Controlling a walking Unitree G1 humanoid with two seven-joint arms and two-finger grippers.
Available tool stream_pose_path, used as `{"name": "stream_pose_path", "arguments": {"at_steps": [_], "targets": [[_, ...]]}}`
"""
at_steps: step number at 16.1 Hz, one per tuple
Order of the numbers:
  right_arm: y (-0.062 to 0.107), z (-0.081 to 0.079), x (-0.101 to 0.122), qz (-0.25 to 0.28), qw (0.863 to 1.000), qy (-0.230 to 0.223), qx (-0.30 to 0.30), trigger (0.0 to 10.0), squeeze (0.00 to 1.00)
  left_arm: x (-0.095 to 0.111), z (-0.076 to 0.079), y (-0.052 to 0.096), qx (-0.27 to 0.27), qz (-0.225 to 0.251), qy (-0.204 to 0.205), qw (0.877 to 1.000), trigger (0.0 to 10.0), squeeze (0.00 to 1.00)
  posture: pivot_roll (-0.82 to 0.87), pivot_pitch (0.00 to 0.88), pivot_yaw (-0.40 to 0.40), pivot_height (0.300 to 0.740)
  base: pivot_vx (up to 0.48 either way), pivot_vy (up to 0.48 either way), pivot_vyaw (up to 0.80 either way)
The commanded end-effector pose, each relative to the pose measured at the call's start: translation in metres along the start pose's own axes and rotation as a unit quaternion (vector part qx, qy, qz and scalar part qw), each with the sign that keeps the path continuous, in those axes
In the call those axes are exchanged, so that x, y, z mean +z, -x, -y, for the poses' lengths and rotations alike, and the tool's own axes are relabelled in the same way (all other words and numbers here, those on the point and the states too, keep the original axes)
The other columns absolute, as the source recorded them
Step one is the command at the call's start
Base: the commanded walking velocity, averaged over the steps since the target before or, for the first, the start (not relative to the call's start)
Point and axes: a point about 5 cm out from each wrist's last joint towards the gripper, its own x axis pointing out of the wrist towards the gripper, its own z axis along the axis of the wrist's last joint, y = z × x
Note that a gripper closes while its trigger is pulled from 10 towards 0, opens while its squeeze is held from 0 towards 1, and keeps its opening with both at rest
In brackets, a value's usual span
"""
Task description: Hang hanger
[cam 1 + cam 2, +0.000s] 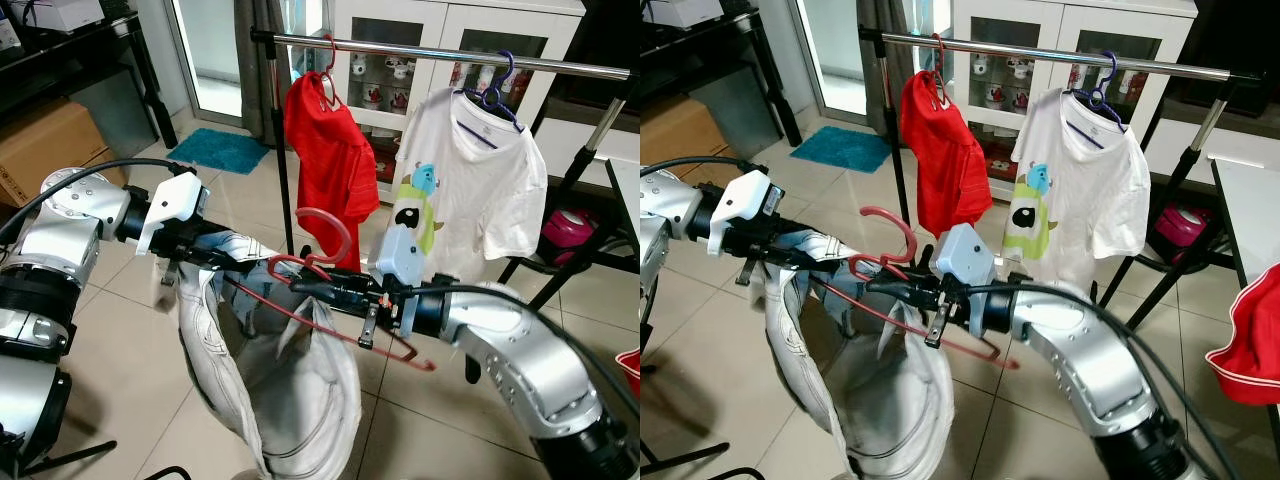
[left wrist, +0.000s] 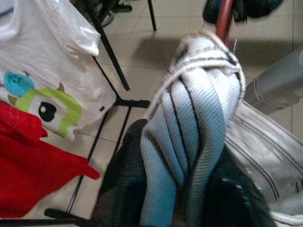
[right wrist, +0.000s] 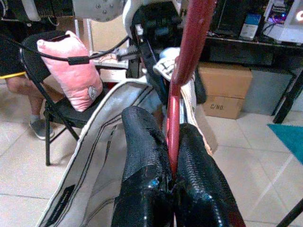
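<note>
A metal clothes rail [image 1: 440,52] spans the top of the frame, carrying a red shirt [image 1: 325,150] and a white cartoon-print T-shirt [image 1: 470,190]. Below, at lower centre, a white garment [image 1: 270,380] droops from a red hanger [image 1: 330,300], whose long bar slants from centre-left down to the right, hook curling upward. The left gripper [image 1: 215,252] clamps bunched white fabric at centre-left. The right gripper [image 1: 315,287] pinches the hanger's red rod between pressed-together fingers [image 3: 142,156].
</note>
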Motion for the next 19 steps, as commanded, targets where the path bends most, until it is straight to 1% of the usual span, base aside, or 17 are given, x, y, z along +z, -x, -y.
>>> {"name": "stream_pose_path", "arguments": {"at_steps": [1,3,5,6,7,8,9,10,11,12,13,14,15,16,17,18,19], "targets": [[-0.001,0.0,-0.001,0.004,1.0,-0.007,-0.004,0.0,0.0,0.019,-0.011,0.007,0.015,0.019,-0.034,0.999,10.0,1.0,-0.1,0.0,0.086,0.74,0.0,0.0,0.0],[0.0,0.0,-0.005,0.011,1.0,-0.016,-0.018,0.0,0.0,0.021,-0.011,0.008,0.017,0.022,-0.037,0.999,10.0,1.0,-0.1,0.0,0.086,0.74,0.0,0.0,0.0],[0.0,0.001,-0.006,0.019,0.999,-0.021,-0.034,0.0,0.0,0.026,-0.013,0.01,0.024,0.037,-0.038,0.998,10.0,1.0,-0.1,0.0,0.086,0.74,0.0,0.0,0.0],[0.001,0.002,-0.006,0.029,0.998,-0.023,-0.045,0.0,0.0,0.03,-0.015,0.011,0.029,0.055,-0.036,0.997,10.0,1.0,-0.1,0.0,0.085,0.74,0.0,0.0,0.0],[0.001,0.005,-0.004,0.042,0.997,-0.025,-0.059,0.0,0.0,0.041,-0.019,0.013,0.038,0.094,-0.028,0.994,10.0,1.0,-0.1,0.0,0.085,0.74,0.0,0.0,0.0],[0.002,0.006,-0.004,0.046,0.997,-0.026,-0.064,0.0,0.0,0.045,-0.02,0.013,0.04,0.107,-0.026,0.993,10.0,1.0,-0.1,0.0,0.085,0.74,0.0,0.0,0.0],[0.002,0.006,-0.004,0.048,0.996,-0.027,-0.066,0.0,0.0,0.046,-0.021,0.013,0.04,0.109,-0.026,0.993,10.0,1.0,-0.1,0.0,0.085,0.74,0.0,0.0,0.0],[0.001,0.007,-0.003,0.06,0.995,-0.03,-0.077,0.0,0.0,0.048,-0.022,0.014,0.053,0.123,-0.025,0.991,10.0,1.0,-0.1,0.0,0.082,0.74,0.0,0.0,0.0],[0.001,0.009,-0.002,0.072,0.993,-0.031,-0.09,0.0,0.0,0.05,-0.025,0.016,0.082,0.142,-0.024,0.986,10.0,1.0,-0.11,0.0,0.083,0.74,0.0,0.0,0.0],[0.0,0.011,-0.001,0.083,0.991,-0.03,-0.103,0.0,0.0,0.051,-0.028,0.019,0.115,0.148,-0.022,0.982,10.0,1.0,-0.1,0.0,0.086,0.74,0.0,0.0,0.0],[0.0,0.013,0.001,0.095,0.988,-0.029,-0.121,0.0,0.0,0.049,-0.03,0.023,0.163,0.152,-0.018,0.975,10.0,1.0,-0.1,0.0,0.089,0.74,0.0,0.0,0.0],[0.001,0.017,0.004,0.107,0.983,-0.025,-0.147,0.0,0.0,0.044,-0.029,0.025,0.203,0.154,-0.005,0.967,10.0,1.0,-0.1,0.0,0.089,0.74,0.0,0.0,0.0],[0.001,0.018,0.005,0.109,0.982,-0.024,-0.153,0.0,0.0,0.043,-0.029,0.025,0.21,0.153,-0.002,0.966,10.0,1.0,-0.1,0.0,0.089,0.74,0.0,0.0,0.0],[0.002,0.023,0.009,0.121,0.976,-0.02,-0.178,0.0,0.0,0.032,-0.018,0.019,0.246,0.15,0.007,0.958,10.0,1.0,-0.1,0.0,0.085,0.74,0.0,0.0,0.0],[0.003,0.025,0.01,0.125,0.975,-0.018,-0.185,0.0,0.0,0.029,-0.015,0.015,0.28,0.155,0.006,0.947,10.0,1.0,-0.1,0.0,0.076,0.74,0.0,0.0,0.0],[0.003,0.026,0.012,0.128,0.973,-0.016,-0.191,0.0,0.0,0.026,-0.011,0.008,0.317,0.171,0.005,0.933,10.0,1.0,-0.1,0.0,0.076,0.74,0.0,0.0,0.0],[0.002,0.027,0.013,0.131,0.972,-0.015,-0.193,0.0,0.0,0.024,-0.008,0.002,0.339,0.176,0.01,0.924,10.0,1.0,-0.1,0.0,0.076,0.74,0.0,0.0,0.0]]}}
